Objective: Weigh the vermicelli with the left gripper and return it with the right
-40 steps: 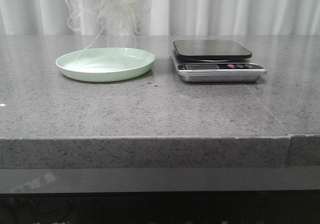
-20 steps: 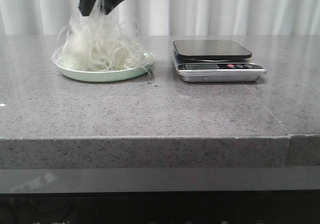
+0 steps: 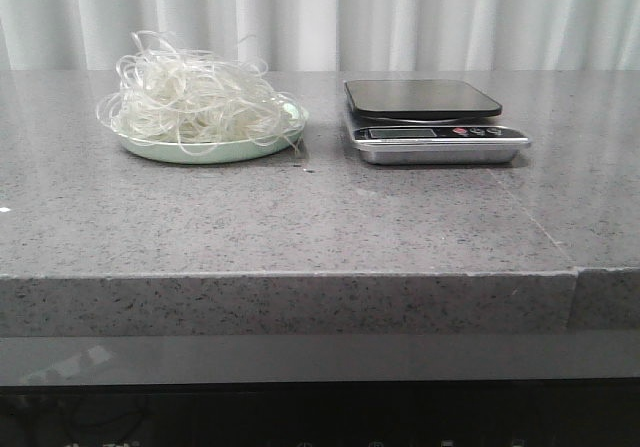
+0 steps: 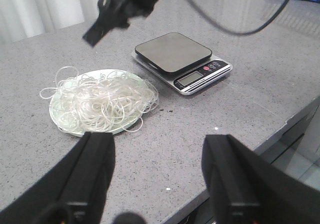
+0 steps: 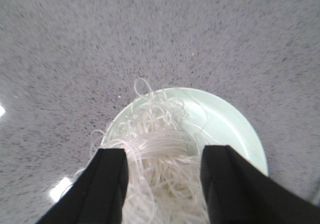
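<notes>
The vermicelli lies heaped on the pale green plate, directly below the right tool, whose fingers stand wide apart with loose strands between them but nothing clamped. The left tool, also spread wide and empty, hangs well back from the plate, with the kitchen scale beyond it. The return looks done; the right tool should lift straight up, slowly, so clinging loops slip free.

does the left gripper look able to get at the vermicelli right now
Probably yes. The left gripper is open and empty, and bare table lies between it and the vermicelli on the plate. The right gripper, open above the pile, might crowd it.
</notes>
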Controlling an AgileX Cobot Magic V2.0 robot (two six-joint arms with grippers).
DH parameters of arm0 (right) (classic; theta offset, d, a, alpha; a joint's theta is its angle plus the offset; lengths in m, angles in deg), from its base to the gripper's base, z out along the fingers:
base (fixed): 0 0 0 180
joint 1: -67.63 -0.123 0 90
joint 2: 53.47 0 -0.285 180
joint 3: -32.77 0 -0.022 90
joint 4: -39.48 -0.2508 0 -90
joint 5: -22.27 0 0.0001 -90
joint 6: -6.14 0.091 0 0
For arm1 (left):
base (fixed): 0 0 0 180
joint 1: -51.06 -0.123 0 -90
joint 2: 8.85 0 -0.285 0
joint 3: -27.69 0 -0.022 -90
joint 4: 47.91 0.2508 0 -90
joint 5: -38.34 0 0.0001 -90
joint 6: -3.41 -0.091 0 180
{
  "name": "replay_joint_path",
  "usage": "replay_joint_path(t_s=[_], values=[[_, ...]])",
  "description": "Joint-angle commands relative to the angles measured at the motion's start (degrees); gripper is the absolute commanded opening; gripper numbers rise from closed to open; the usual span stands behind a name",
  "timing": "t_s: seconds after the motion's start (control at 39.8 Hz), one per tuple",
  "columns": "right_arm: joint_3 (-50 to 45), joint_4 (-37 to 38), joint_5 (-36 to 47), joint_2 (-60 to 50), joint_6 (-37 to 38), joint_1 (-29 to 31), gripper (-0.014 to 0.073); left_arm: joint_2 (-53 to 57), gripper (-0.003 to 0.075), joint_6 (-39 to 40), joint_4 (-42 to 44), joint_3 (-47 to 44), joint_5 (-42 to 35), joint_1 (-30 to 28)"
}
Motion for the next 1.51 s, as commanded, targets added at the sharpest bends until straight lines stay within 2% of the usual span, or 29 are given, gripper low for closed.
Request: replay_joint_path(t_s=[0.0, 0.18, 0.55, 0.8, 1.18, 1.48], values=[[0.61, 0.33, 0.86, -7.74, 0.57, 0.56, 0.0458, -0.18, 0.0472, 0.46, -0.41, 1.48, -3.83, 0.36], [-9.83, 1.03, 3.33, -16.88, 0.61, 0.56, 0.0458, -0.18, 0.0472, 0.46, -0.41, 1.48, -3.83, 0.36], [-45.32, 3.39, 14.51, -43.66, 0.61, 0.64, 0.0458, -0.18, 0.0472, 0.46, -0.41, 1.48, -3.83, 0.36], [-62.71, 3.86, 14.15, -61.44, 1.27, 0.77, 0.0458, -0.18, 0.0472, 0.46, -0.41, 1.48, -3.83, 0.36], [-76.74, 8.01, 9.39, -82.03, 7.15, 0.77, 0.0458, -0.18, 0.0472, 0.46, -0.41, 1.48, -3.93, 0.36], [-78.15, 8.01, 6.95, -85.96, 7.10, 0.77, 0.0458, -0.18, 0.0472, 0.46, -0.41, 1.48, -3.93, 0.36]])
